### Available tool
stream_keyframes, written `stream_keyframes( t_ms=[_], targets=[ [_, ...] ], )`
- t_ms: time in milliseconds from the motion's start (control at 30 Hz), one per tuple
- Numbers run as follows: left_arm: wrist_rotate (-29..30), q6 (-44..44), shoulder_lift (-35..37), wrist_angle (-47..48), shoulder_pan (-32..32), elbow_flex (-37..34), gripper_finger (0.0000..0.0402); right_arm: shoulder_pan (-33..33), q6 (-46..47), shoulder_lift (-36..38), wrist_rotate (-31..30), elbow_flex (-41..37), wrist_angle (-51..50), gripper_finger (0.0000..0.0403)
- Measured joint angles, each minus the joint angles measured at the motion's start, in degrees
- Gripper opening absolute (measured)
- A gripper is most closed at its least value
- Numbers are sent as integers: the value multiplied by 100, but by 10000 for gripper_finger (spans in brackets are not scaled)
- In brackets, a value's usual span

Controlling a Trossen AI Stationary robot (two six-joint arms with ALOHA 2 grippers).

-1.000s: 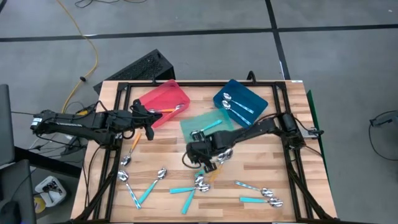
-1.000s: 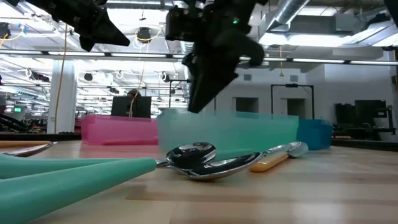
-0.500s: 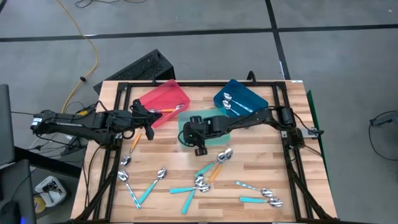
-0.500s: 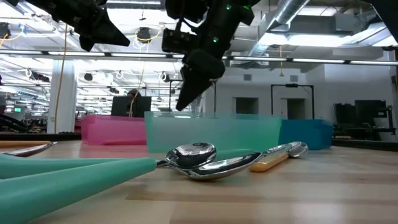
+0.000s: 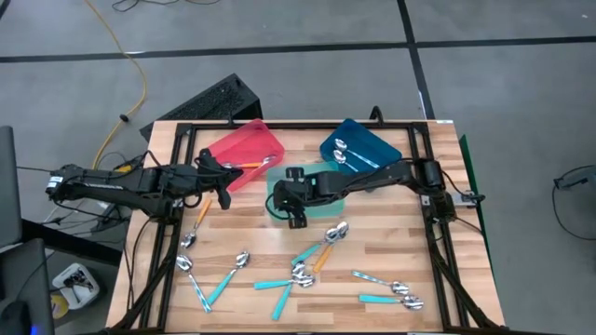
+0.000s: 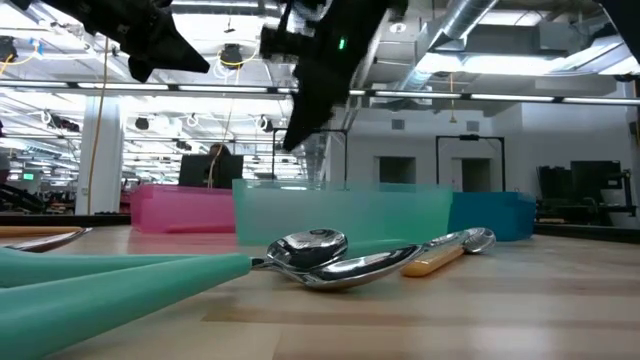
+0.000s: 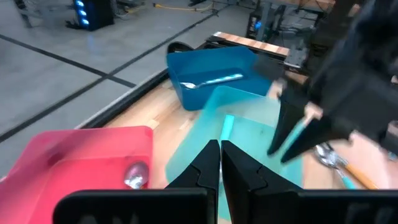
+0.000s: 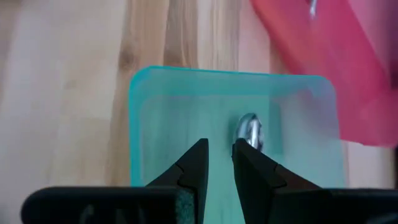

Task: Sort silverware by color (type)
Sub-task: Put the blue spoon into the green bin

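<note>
Silverware is split between trays and tabletop: most spoons [image 5: 307, 270] lie loose on the near half of the wooden table [image 5: 372, 237], mixed teal and orange handles, i.e. not yet sorted. Red tray [image 5: 244, 151] holds an orange-handled spoon [image 5: 253, 165]; blue tray [image 5: 361, 149] holds two pale-handled spoons [image 5: 349, 158]; teal tray [image 5: 331, 200] sits between them w/ one spoon bowl [image 8: 250, 132] visible inside in the right wrist view. Layout logic: one tray per handle colour, trays grouped at the far edge so either arm can reach. Right gripper [image 5: 296, 209] hangs above the teal tray, fingers [image 8: 193, 163] spread only slightly w/ a narrow gap; nothing is seen between them, so judged empty. Its position over that tray fits a teal-spoon drop-off, though this is a judgement only. Left gripper [image 7: 220, 163] is parked beside the red tray at the table's left, fingers pressed together, holding nothing, approx. clear of the right arm's work zone. Low view: spoons near the lens overlap bowl-on-bowl [image 6: 320, 258], so the next pick probably needs a handle grasp to avoid dragging a neighbour. Est. progress: early, majority still unsorted.
</note>
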State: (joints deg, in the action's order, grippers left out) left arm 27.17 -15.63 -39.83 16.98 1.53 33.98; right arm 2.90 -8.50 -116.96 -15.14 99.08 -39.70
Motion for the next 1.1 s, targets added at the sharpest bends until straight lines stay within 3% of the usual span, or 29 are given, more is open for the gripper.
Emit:
stream_keyframes(
  t_ms=[233,467,667,867,933,1100],
  targets=[
    [-1394,231,85,-129,136,0,0,560,569,475,6,472,-1488,97],
    [-976,151,-30,-141,701,0,0,1144,1708,909,-114,400,-2832,97],
    [-828,23,-229,-151,1176,0,0,1636,1946,1227,-243,-468,-2168,97],
    [-1359,-196,-249,-524,1645,3,0,1828,2090,1527,214,-1836,-215,97],
    [-1409,-300,-252,-478,1865,4,0,1876,2196,1637,334,-2031,262,97],
    [-1347,-539,-398,-469,2395,4,0,2091,2320,1881,337,-2126,385,97]
  ],
)
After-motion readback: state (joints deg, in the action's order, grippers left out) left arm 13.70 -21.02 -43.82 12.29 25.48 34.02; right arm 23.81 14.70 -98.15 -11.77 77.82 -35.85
